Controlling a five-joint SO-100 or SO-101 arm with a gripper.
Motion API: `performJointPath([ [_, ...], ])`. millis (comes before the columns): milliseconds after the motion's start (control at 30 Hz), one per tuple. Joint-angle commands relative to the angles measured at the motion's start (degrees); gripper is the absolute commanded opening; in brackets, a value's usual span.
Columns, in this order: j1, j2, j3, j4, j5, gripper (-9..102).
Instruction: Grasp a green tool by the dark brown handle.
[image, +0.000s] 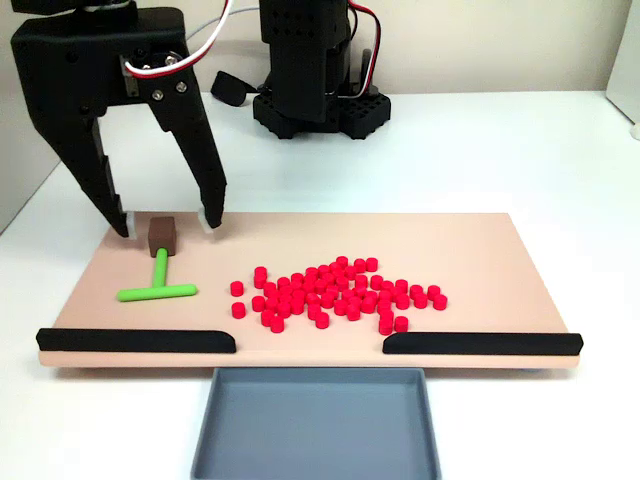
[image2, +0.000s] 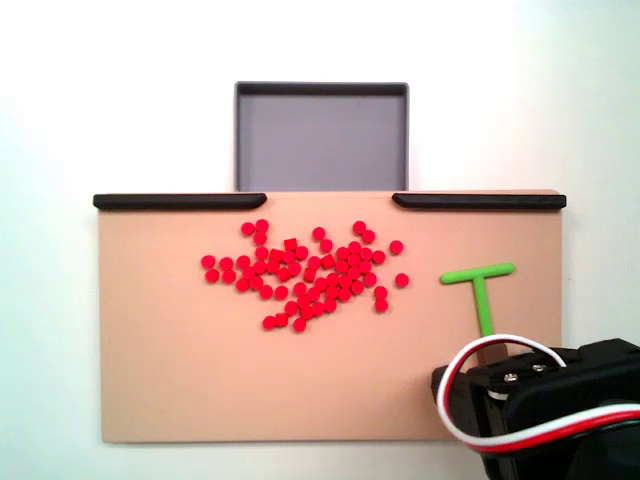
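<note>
In a fixed view from the front, a grey tray (image: 316, 420) is seen nearest, resting on the white table (image: 560, 150) against the front edge of a tan board (image: 480, 255). Two black strips (image: 137, 340) are set along that front edge, with a gap between them above the tray. A loose pile of red cylinders (image: 335, 292) is spread over the middle of the board. To the left of the pile, the green tool (image: 159, 283) lies flat, its crossbar toward the front and its stem running back to the dark brown handle (image: 161, 235). The gripper (image: 168, 226) is positioned over the handle with the jaws spread open, one fingertip on either side of the block and neither seen touching it. Behind the board, the black arm base (image: 318, 105) stands on the table. In a fixed view from above, the green tool (image2: 481, 291) is seen at the right of the board, its stem passing under the arm.
</note>
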Motion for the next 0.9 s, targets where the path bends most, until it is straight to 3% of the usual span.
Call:
performJointPath([
  [0,0.4,0.3,-1.8,-0.1,-0.2,21],
  [867,-1.0,0.0,-1.8,-0.3,0.4,13],
])
